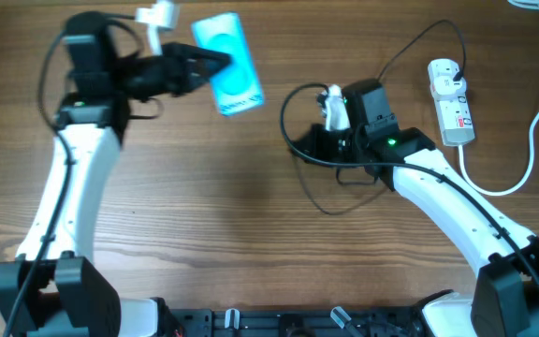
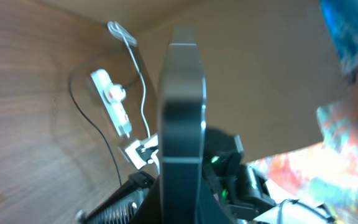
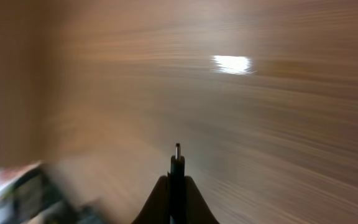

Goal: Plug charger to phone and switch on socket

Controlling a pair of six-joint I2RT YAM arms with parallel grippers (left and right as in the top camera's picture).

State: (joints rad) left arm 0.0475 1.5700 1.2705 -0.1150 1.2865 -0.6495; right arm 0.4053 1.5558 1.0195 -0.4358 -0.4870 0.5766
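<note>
My left gripper (image 1: 209,67) is shut on the phone (image 1: 235,75), holding its cyan screen up off the table at the back left. In the left wrist view the phone (image 2: 182,99) shows edge-on as a dark slab between my fingers (image 2: 182,193). My right gripper (image 1: 331,114) is at mid-table, right of the phone and apart from it. In the right wrist view its fingers (image 3: 177,196) are shut on the charger's black connector (image 3: 178,165), metal tip pointing forward. The charger cable (image 1: 293,140) loops on the table. The white socket (image 1: 450,101) lies at the back right with a black plug in it.
A thick white cord (image 1: 531,140) runs from the socket along the right edge. The socket also shows in the left wrist view (image 2: 112,99). A white object (image 1: 157,17) at the back left is part of my left gripper. The table is brown wood.
</note>
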